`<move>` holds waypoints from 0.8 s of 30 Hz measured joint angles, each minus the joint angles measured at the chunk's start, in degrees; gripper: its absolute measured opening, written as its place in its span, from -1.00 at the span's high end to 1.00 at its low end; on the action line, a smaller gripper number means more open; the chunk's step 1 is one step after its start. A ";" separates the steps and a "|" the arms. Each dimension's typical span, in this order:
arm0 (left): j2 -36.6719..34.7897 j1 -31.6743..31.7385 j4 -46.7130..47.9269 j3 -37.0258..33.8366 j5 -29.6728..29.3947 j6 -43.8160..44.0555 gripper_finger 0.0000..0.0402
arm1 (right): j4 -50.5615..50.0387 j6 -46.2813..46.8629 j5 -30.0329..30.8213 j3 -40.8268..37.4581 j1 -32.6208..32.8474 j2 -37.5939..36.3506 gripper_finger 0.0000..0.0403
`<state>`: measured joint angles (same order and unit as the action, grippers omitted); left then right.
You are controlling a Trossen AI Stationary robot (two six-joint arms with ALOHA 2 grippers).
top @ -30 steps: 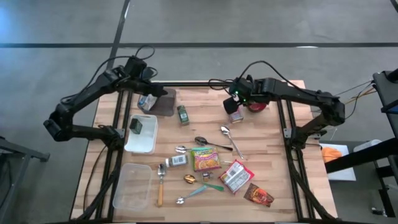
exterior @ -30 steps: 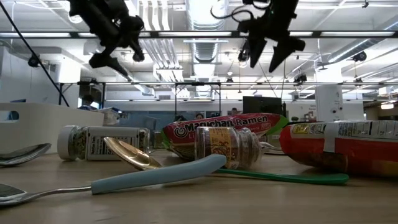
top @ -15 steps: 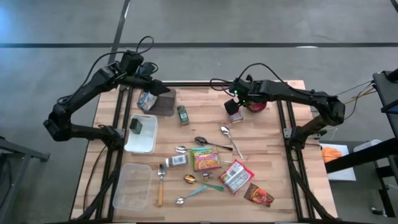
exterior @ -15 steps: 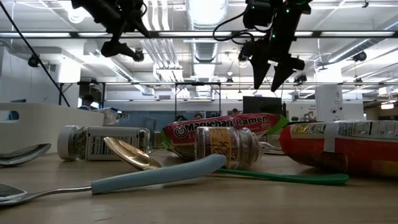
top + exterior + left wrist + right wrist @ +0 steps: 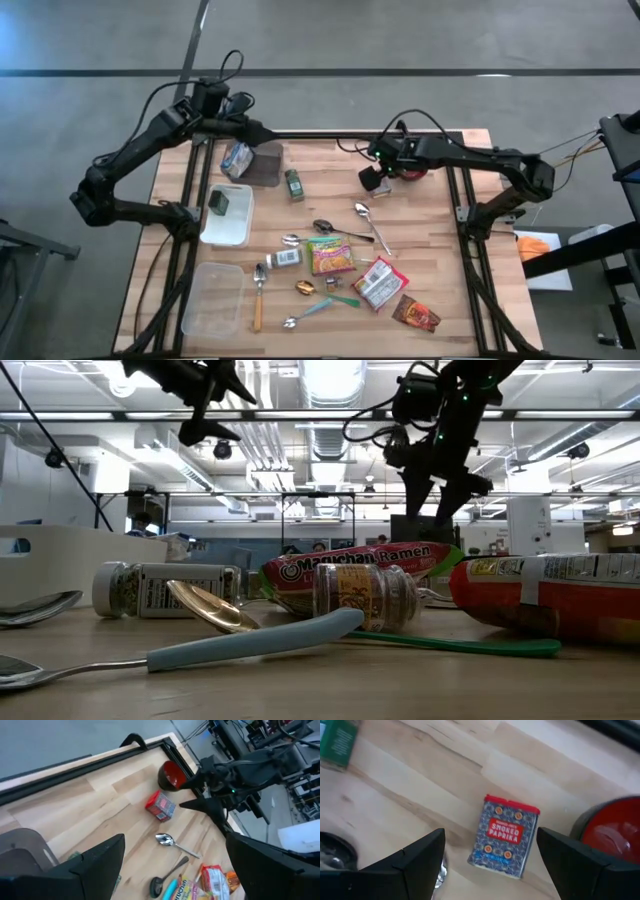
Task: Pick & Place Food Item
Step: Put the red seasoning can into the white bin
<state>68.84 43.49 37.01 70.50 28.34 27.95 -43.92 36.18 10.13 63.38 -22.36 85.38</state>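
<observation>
A small tin labelled smoked paprika [image 5: 504, 839], blue-patterned with a red top edge, lies flat on the wooden table at the far right, next to a red bowl [image 5: 612, 827]. My right gripper [image 5: 373, 180] hangs open just above the tin, pointing steeply down. In the right wrist view its fingers stand on either side of the tin without touching it. The left wrist view also shows the tin [image 5: 161, 805]. My left gripper [image 5: 257, 132] is open and empty, high over the table's far left corner.
Mid-table lie a ramen packet [image 5: 330, 255], a red snack bag [image 5: 380, 283], spice jars, and several spoons [image 5: 372, 225]. A clear container and a white bin stand at the left. A green jar [image 5: 293, 185], a dark box [image 5: 265, 165] and a small bag [image 5: 236, 158] sit at the far left.
My right gripper has come down toward the paprika tin, staying open. My left gripper has risen a little and tipped up toward level, also open. Nothing on the table has moved.
</observation>
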 joint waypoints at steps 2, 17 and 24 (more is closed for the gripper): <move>0.00 -0.74 0.02 0.00 0.04 0.46 -0.75 | 0.10 1.12 -0.28 -0.68 -0.06 0.00 -0.54; 0.00 -5.64 0.02 -0.02 0.02 0.45 -0.75 | 2.45 8.20 0.28 -4.16 -0.02 -0.02 -0.54; 0.02 -6.13 0.04 -0.02 0.02 0.45 -0.75 | 3.96 7.01 0.33 -3.49 1.41 -0.04 -0.54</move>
<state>68.86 37.36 37.06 70.48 28.36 28.40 -39.96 43.19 10.46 59.89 -20.95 85.34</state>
